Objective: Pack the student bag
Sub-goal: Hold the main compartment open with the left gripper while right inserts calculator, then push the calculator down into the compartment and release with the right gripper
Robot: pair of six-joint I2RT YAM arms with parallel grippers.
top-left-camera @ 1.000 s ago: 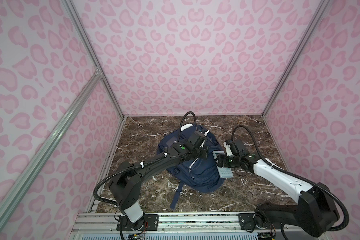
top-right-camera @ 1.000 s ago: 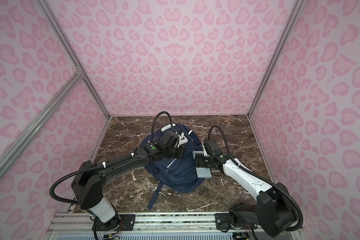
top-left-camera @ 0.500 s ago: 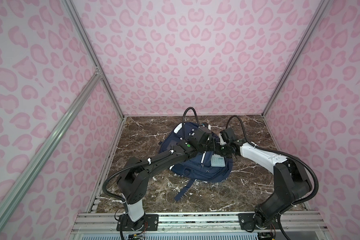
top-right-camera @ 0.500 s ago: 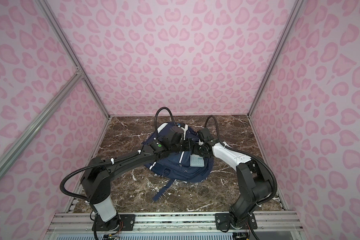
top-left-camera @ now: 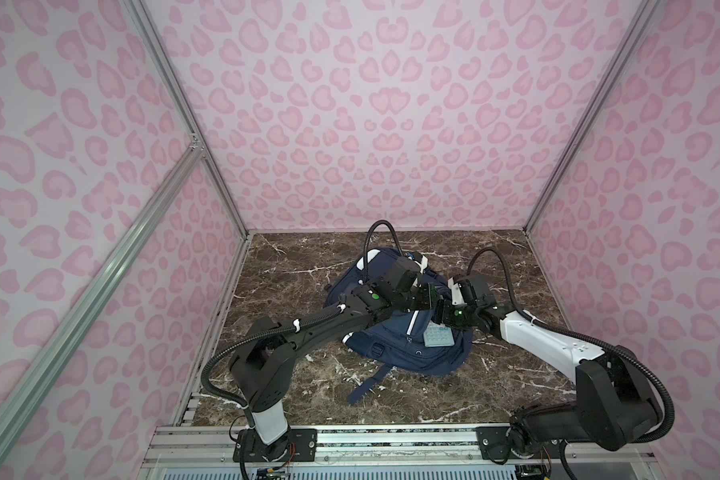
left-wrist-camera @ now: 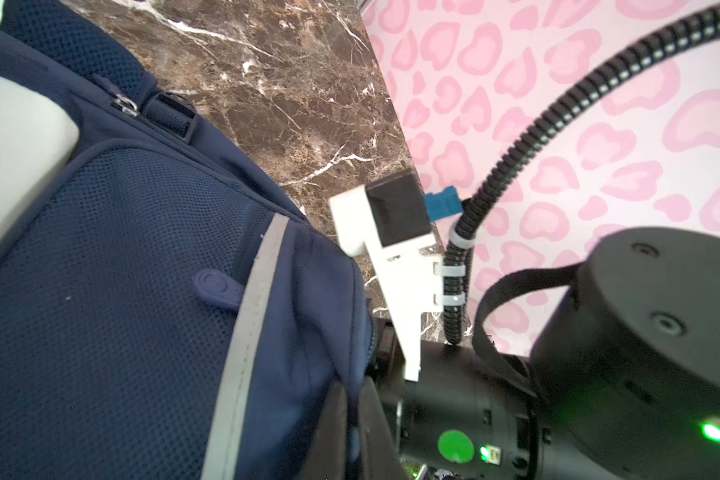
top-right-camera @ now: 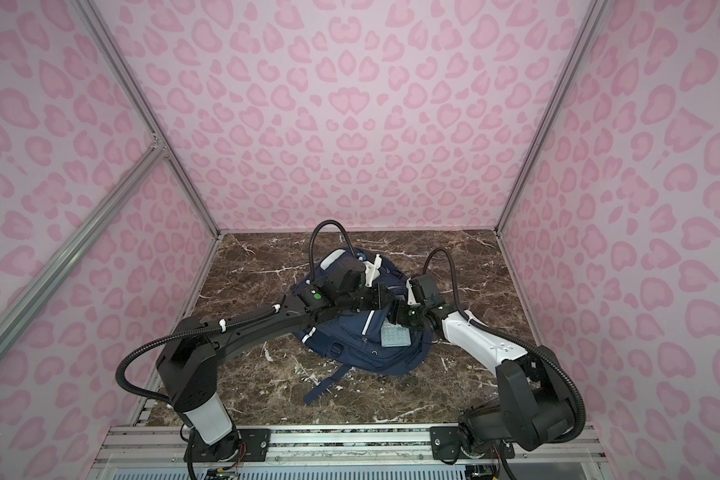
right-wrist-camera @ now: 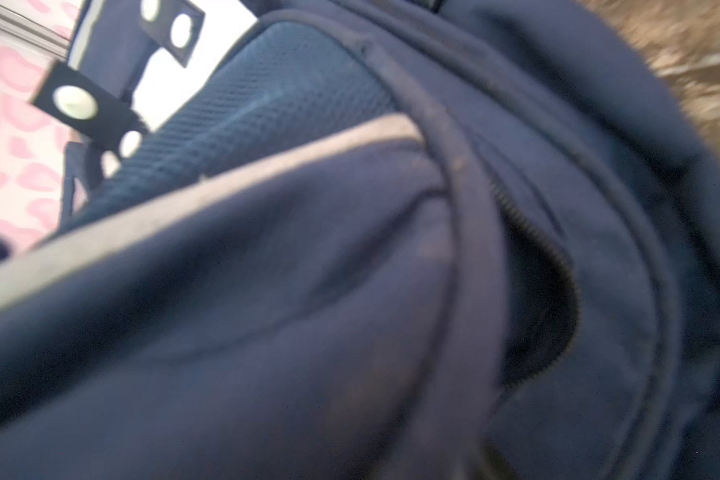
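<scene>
While the bag (top-left-camera: 395, 353) lies flat mid-table (top-left-camera: 300, 291), the left gripper (top-left-camera: 427, 301) pinches its right-side fabric, likely holding a pocket mouth up for the right gripper (top-left-camera: 439, 316) just beside, whose jaws are hidden.

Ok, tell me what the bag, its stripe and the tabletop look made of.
Student bag: matte navy woven fabric, shown by dimpled mesh and soft folds. Stripe: flat grey-white tape, likely reflective, stitched on. Tabletop: brown marble look, white veins; stone or printed laminate, cannot tell.
</scene>
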